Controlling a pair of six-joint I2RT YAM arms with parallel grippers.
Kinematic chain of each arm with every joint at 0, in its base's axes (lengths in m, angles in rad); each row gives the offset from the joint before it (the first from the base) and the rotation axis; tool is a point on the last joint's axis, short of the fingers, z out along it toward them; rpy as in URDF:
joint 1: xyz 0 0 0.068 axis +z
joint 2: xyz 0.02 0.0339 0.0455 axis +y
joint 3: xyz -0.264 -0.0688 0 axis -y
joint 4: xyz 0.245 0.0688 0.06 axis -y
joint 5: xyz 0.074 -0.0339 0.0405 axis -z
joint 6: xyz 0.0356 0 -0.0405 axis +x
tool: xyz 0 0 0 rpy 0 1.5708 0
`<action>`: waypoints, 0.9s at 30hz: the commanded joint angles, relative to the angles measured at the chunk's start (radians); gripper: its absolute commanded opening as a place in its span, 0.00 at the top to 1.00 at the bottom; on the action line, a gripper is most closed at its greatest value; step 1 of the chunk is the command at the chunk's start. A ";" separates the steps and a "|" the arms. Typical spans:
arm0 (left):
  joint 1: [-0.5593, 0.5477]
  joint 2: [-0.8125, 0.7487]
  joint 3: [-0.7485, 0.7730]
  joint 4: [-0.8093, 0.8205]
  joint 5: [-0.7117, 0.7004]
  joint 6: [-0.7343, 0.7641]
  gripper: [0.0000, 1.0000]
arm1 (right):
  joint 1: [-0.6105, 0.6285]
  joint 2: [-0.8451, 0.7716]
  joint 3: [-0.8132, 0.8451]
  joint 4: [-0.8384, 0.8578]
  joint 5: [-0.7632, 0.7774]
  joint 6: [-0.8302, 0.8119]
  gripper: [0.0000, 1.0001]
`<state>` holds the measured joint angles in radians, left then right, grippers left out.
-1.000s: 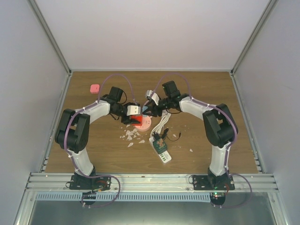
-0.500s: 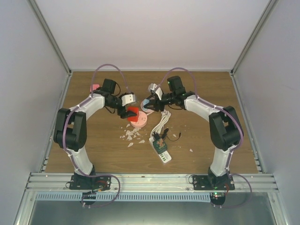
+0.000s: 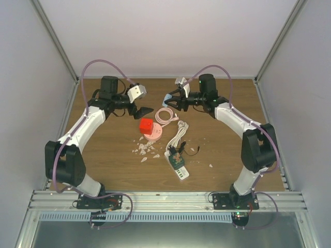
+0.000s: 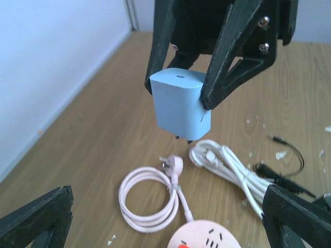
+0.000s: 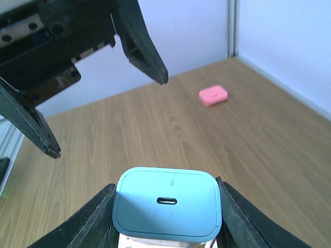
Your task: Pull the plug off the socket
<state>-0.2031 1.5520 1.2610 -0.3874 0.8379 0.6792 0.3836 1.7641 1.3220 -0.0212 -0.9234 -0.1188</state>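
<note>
On the wooden table (image 3: 103,165), your left arm (image 3: 83,129) reaches up its own side and bends inward at the far end. Your right arm (image 3: 243,124) mirrors it, so the two wrists face each other across the middle. The left gripper (image 3: 140,110) hangs with its fingers (image 4: 36,217) spread wide, holding nothing. The right gripper (image 3: 169,99) is clamped on the light-blue plug (image 4: 181,106), one finger (image 5: 93,219) on each side face. Nearer the arm bases, the white power strip (image 3: 177,166) lies on the table with a bundled white cord (image 3: 179,134) beside it. The round pink socket (image 3: 153,134) sits flat, with a red block (image 3: 146,125) on top. A coiled pink cable (image 4: 147,201) lies just beyond the socket. The plug is off the socket, up in the air and well apart from it, above the table past the pink coil. Its long axis runs across the right fingers, tilted steeply. The dark prongs point down at the table, and the port face points back toward the right wrist.
</note>
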 commanded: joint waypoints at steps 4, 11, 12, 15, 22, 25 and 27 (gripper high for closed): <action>-0.017 -0.055 0.056 0.139 -0.022 -0.243 0.01 | -0.008 -0.103 -0.010 0.199 0.011 0.246 0.66; -0.182 -0.097 0.104 0.142 -0.339 -0.179 0.08 | -0.008 -0.154 -0.056 0.358 -0.011 0.486 0.65; -0.207 -0.099 0.107 0.144 -0.374 -0.169 0.09 | -0.008 -0.164 -0.072 0.388 -0.009 0.511 0.65; -0.281 -0.096 0.114 0.152 -0.487 -0.152 0.12 | -0.008 -0.186 -0.117 0.458 0.002 0.578 0.65; -0.366 -0.076 0.119 0.223 -0.670 -0.173 0.27 | -0.006 -0.199 -0.186 0.544 0.011 0.665 0.65; -0.377 -0.071 0.130 0.233 -0.706 -0.173 0.36 | -0.004 -0.199 -0.207 0.568 0.010 0.687 0.66; -0.378 -0.070 0.127 0.242 -0.713 -0.172 0.44 | -0.004 -0.199 -0.214 0.575 0.011 0.696 0.65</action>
<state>-0.5716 1.4765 1.3575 -0.2367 0.2134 0.5064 0.3767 1.5909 1.1282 0.4812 -0.9119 0.5259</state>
